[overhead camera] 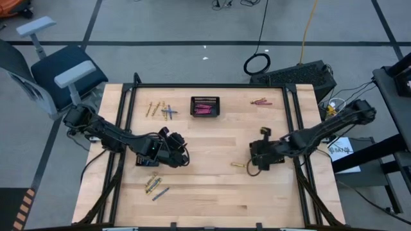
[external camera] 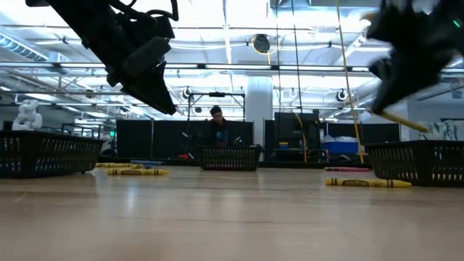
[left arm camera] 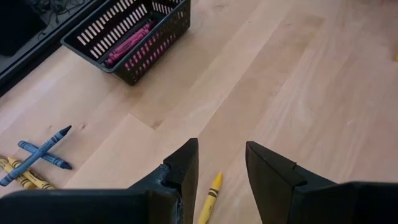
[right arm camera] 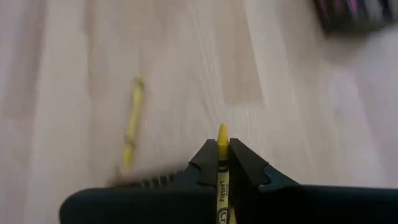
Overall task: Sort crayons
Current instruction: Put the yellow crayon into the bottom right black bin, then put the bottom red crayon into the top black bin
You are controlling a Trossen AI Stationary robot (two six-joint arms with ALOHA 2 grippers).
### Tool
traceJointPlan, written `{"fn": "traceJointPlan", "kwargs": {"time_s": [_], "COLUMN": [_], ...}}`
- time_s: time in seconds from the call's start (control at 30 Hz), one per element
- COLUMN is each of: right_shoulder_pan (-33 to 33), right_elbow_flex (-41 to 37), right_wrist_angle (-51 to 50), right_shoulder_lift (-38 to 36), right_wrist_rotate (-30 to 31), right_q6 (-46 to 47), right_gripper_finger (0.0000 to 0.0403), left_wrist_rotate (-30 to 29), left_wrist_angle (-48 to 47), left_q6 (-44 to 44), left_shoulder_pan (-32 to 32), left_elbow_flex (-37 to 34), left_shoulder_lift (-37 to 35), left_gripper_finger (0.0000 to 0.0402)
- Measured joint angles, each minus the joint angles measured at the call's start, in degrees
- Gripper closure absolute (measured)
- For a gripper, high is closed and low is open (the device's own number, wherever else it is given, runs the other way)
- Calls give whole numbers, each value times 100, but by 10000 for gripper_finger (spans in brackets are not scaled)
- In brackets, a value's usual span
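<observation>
My right gripper [right arm camera: 222, 155] [overhead camera: 255, 160] is up off the table at the right, shut on a yellow crayon [right arm camera: 221, 168] that also shows in the low view [external camera: 403, 120]. A second yellow crayon [right arm camera: 131, 122] [overhead camera: 239, 165] lies flat on the wood beside it. My left gripper [left arm camera: 222, 158] [overhead camera: 182, 156] hangs open above the table at the left, over another yellow crayon [left arm camera: 211, 195] without touching it. Blue crayons [left arm camera: 42, 153] and yellow crayons [overhead camera: 153, 109] lie at the far left. My right gripper pinches the yellow crayon between its two fingers, and the crayon lies across them. Its pointed tip [right arm camera: 221, 132] sticks out past the fingertips. The fingers slant down toward the table, and the crayon is lifted clear, slanting the other way.
A black mesh basket [overhead camera: 205, 107] [left arm camera: 163, 38] with pink crayons stands at the far middle. Pink crayons [overhead camera: 260, 101] lie at the far right, and a few crayons [overhead camera: 155, 187] lie near the front left. The low view shows black baskets at its left [external camera: 43, 153] and right [external camera: 419, 161].
</observation>
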Motion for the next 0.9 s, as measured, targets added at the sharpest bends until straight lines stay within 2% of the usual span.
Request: {"fn": "traceJointPlan", "kwargs": {"time_s": [0.17, 0.37, 0.67, 0.8, 0.9], "right_shoulder_pan": [111, 116, 114, 112, 104], "right_elbow_flex": [-814, -1210, -1205, -852, -453], "right_wrist_angle": [-263, -275, -322, -529, -557], "right_shoulder_lift": [-782, -1019, -1022, -1035, -1035], "right_wrist_rotate": [-27, -484, -514, -610, -94], "right_q6": [739, 975, 944, 903, 562], "right_gripper_finger": [402, 387, 324, 310, 311], "left_wrist_rotate": [-2, -2, -2, -2, -13], "left_wrist_angle": [0, 8, 24, 37, 41], "left_q6": [-1, -2, -4, -4, -5], "left_shoulder_pan": [4, 4, 4, 10, 13], "left_elbow_flex": [0, 0, 0, 0, 0], "left_shoulder_lift": [0, 0, 0, 0, 0], "left_gripper_finger": [269, 269, 269, 269, 269]}}
